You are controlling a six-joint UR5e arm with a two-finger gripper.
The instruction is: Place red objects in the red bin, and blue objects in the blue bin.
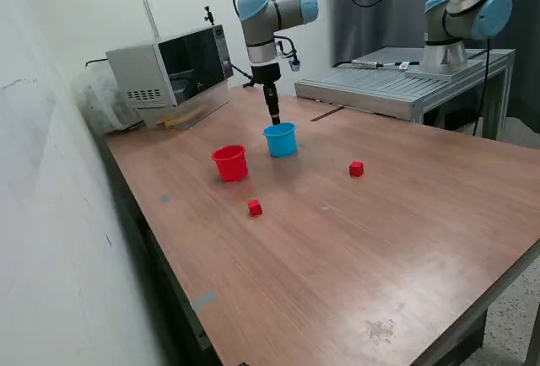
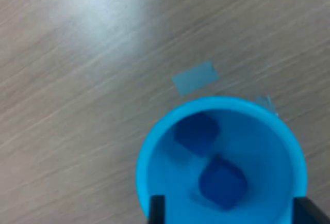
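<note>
My gripper (image 1: 275,119) hangs straight above the light-blue cup (image 1: 280,139), just over its rim. In the wrist view the gripper (image 2: 229,211) is open and holds nothing, its two dark fingertips (image 2: 156,208) spread across the blue cup (image 2: 154,146). Two dark-blue cubes lie inside the cup, one (image 2: 196,131) beside the other (image 2: 223,182). The red cup (image 1: 229,162) stands upright to the exterior view's left of the blue cup. One red cube (image 1: 255,207) lies on the table in front of the red cup. A second red cube (image 1: 356,168) lies to the exterior view's right.
A microwave (image 1: 173,71) stands at the back left of the wooden table (image 1: 354,248). A grey metal platform (image 1: 405,79) carrying a second arm (image 1: 460,12) is at the back right. A bit of blue tape (image 2: 194,77) is stuck on the table by the blue cup.
</note>
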